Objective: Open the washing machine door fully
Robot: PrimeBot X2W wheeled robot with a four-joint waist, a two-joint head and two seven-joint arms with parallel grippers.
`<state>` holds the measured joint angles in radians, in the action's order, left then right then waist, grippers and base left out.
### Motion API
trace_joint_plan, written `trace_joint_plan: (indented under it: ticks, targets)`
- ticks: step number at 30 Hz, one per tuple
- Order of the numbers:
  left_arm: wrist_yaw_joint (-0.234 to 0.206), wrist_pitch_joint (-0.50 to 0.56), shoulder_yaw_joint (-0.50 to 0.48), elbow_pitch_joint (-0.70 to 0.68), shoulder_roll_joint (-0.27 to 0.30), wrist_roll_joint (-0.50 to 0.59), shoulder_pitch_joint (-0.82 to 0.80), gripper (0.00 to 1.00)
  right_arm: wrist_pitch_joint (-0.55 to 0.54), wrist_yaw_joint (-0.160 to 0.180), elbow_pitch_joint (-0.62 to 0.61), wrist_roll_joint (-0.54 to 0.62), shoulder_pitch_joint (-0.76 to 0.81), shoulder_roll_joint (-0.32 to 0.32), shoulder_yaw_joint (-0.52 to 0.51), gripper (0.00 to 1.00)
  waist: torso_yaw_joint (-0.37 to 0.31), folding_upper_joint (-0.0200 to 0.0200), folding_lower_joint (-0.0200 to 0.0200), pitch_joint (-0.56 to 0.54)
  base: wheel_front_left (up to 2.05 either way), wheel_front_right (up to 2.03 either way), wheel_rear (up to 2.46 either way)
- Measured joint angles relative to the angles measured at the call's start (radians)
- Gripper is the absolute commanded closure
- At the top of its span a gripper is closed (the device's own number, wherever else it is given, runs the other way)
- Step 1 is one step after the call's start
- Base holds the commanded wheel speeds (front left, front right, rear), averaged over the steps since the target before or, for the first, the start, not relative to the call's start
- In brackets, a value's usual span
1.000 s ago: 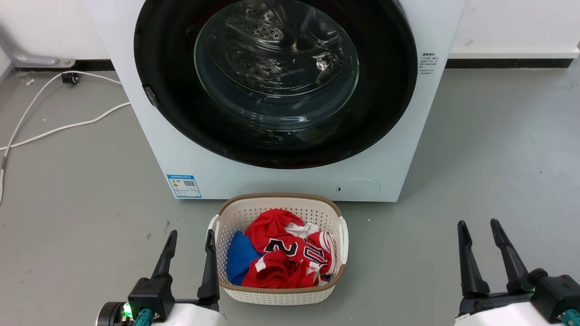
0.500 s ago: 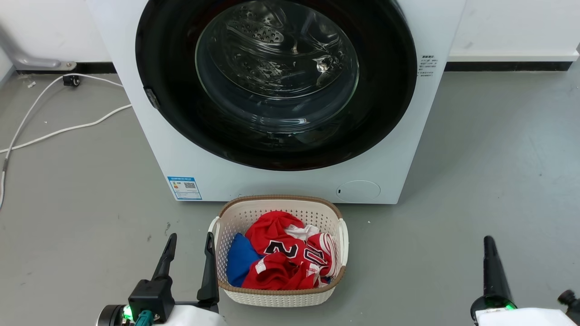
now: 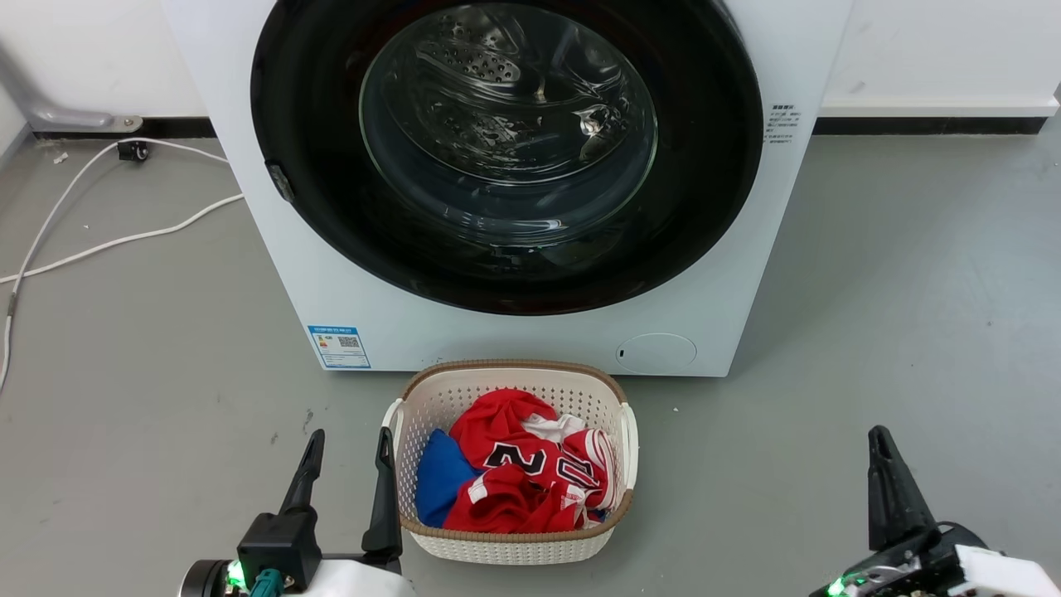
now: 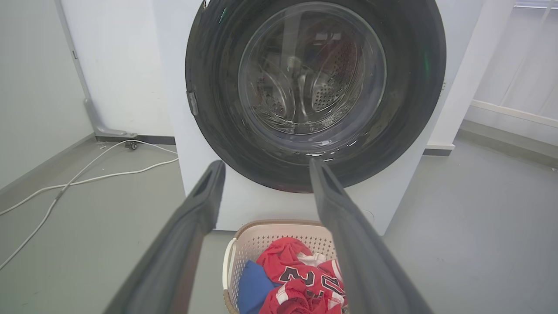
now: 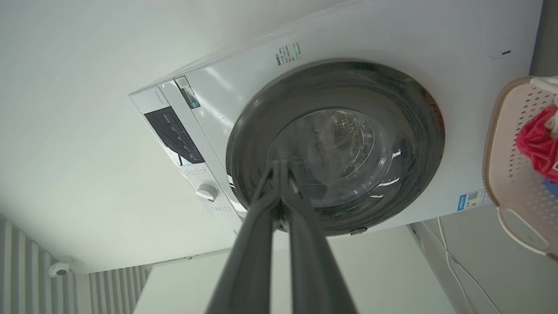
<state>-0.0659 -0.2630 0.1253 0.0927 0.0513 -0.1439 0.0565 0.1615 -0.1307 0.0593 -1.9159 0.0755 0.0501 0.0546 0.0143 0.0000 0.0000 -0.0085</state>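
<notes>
- Faces the washing machine point(image 3: 514, 340), a white box standing on the grey floor point(image 3: 912, 290) against a white wall point(image 3: 937, 50).
- Shows the washing machine door point(image 3: 506, 141) shut, lying flush in the front of the washing machine: a glossy black ring round a clear glass bowl, with perforated steel visible through the glass.
- Has a small grey tab point(image 3: 279, 180) on the door's rim, toward the left side of the washing machine.
- Bears a blue label point(image 3: 338, 346) low on the left of the washing machine front and a round cap point(image 3: 656, 352) low on the right.
- Finds a white laundry basket point(image 3: 510, 363) with a brown rim just in front of the washing machine, below the door, holding red clothes point(image 3: 514, 464) and a blue cloth point(image 3: 435, 481).
- Holds the left tool point(image 3: 350, 435) open, fingers point(image 4: 192, 226) spread with nothing between, out in front of the left half of the washing machine and well apart from the door.
- Holds the right tool point(image 5: 279, 165) closed, fingertips point(image 5: 266, 187) together and gripping nothing, out in front of the right corner of the washing machine, well apart from the door.
- Shows a white cable point(image 3: 124, 240) lying on the floor to the left of the washing machine.
</notes>
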Motion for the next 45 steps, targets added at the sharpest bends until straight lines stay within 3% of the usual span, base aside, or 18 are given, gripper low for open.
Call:
trace_joint_plan:
  ticks: [3, 8, 26, 34, 40, 45]
  targets:
    - [0.000, 0.000, 0.000, 0.000, 0.000, 0.000, 0.000, 0.00, -0.102, 0.000, -0.027, -0.048, 0.014, 0.001, -0.029, 1.00, 0.001, 0.0000, 0.0000, -0.001, 0.00, 0.00, 0.00]
    - [-0.005, 0.000, -0.003, 0.000, 0.000, 0.000, 0.000, 0.00, -0.212, 0.000, -0.057, 0.000, 0.033, 0.000, -0.044, 1.00, -0.001, 0.0000, 0.0000, 0.000, 0.00, 0.00, 0.00]
    - [-0.008, 0.000, -0.009, -0.007, 0.000, 0.014, -0.006, 0.00, -0.226, 0.000, -0.052, 0.047, 0.012, 0.000, -0.046, 1.00, -0.001, 0.0000, 0.0000, 0.033, 0.00, 0.00, 0.00]
    - [-0.004, 0.000, -0.004, -0.021, 0.000, 0.025, -0.059, 0.00, -0.267, 0.000, 0.014, 0.115, -0.163, 0.005, -0.187, 1.00, 0.004, 0.0000, 0.0000, 0.095, 0.00, 0.00, 0.00]
    - [0.002, 0.000, 0.010, -0.034, 0.000, 0.034, -0.125, 0.00, -0.285, 0.000, 0.140, 0.135, -0.389, 0.068, -0.313, 1.00, 0.014, 0.0000, 0.0000, 0.174, 0.00, 0.00, 0.00]
    - [0.009, 0.000, 0.015, -0.046, 0.000, 0.038, -0.185, 0.00, -0.318, 0.000, 0.243, 0.160, -0.582, 0.141, -0.352, 1.00, 0.028, 0.0000, 0.0001, 0.254, 0.00, 0.00, 0.00]
